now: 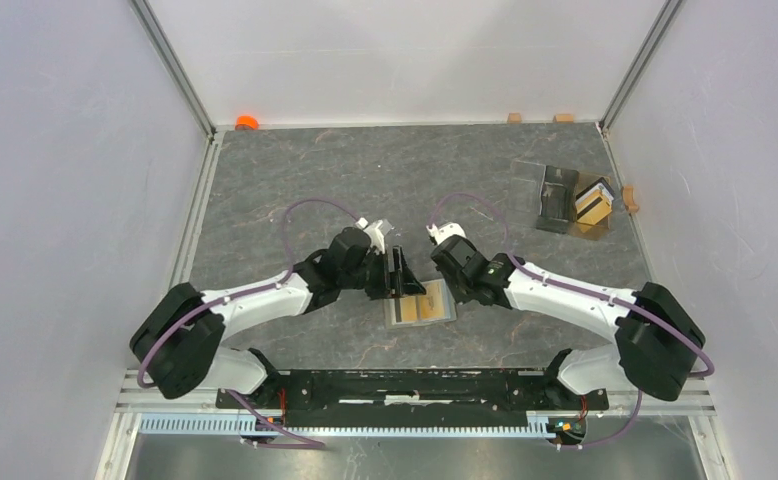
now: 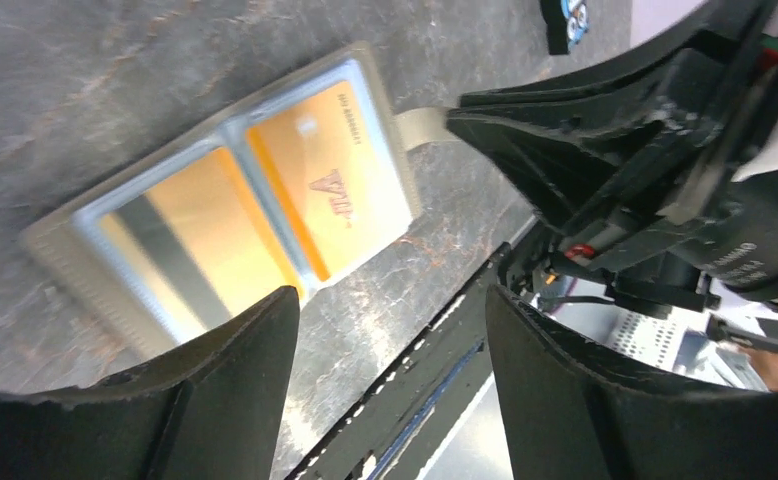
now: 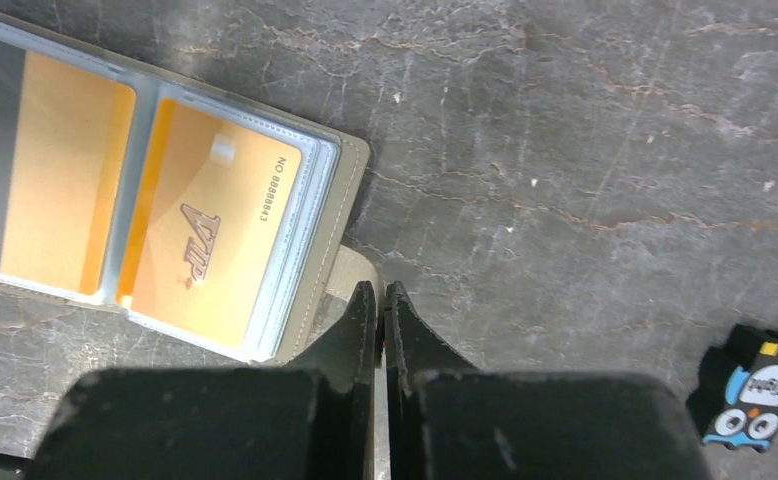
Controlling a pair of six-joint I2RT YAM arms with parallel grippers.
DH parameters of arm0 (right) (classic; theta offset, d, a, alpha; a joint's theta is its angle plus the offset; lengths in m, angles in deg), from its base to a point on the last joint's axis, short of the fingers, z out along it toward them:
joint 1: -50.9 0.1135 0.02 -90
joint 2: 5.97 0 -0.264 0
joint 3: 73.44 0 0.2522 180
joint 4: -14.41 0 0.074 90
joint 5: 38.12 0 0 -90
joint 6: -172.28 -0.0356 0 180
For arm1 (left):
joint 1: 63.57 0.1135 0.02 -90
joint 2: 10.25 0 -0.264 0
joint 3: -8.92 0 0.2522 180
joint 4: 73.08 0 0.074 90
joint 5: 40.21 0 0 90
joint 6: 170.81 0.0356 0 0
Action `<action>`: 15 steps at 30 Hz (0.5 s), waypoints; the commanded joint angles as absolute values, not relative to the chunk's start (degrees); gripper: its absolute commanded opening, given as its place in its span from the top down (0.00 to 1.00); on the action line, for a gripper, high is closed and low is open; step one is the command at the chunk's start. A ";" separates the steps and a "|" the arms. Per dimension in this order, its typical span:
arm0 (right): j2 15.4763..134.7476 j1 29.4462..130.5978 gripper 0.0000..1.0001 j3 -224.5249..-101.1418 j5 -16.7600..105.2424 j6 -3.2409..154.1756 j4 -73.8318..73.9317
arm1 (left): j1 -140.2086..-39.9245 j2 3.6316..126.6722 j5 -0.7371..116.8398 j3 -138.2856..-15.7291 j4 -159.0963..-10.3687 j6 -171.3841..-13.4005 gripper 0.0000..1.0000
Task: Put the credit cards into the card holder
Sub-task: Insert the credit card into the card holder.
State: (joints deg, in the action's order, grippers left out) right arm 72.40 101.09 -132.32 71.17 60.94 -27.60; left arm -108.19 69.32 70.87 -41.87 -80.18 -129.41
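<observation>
Right end effector, closed, is touching the tab of the light, floppy card holder, likely its best hold.

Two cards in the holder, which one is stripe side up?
The outer card, in the sleeve away from the tab: a dark stripe crosses it. The other card, beside the tab, shows a VIP logo.

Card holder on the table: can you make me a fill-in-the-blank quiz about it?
The opened card holder shows ___ orange cards. One card is printed with the letters ___. The right gripper, its tips at the holder's tab, is ___. The left gripper, above the holder, is ___.
Missing words: two; VIP; shut; open.
</observation>
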 commanded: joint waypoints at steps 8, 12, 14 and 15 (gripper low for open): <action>68.31 100.87 1.00 -141.69 73.73 63.88 -33.42 | -104.61 65.57 63.46 -37.80 -88.12 -125.56 0.26; 68.72 101.07 1.00 -141.83 64.47 65.59 -30.03 | -104.52 68.75 66.53 -36.21 -81.20 -127.32 0.48; 69.00 101.40 1.00 -141.24 60.20 65.29 -27.92 | -104.52 70.42 67.50 -35.84 -78.88 -127.78 0.55; 69.03 101.59 1.00 -140.80 58.26 64.88 -26.74 | -104.52 71.02 67.99 -35.43 -77.74 -128.04 0.58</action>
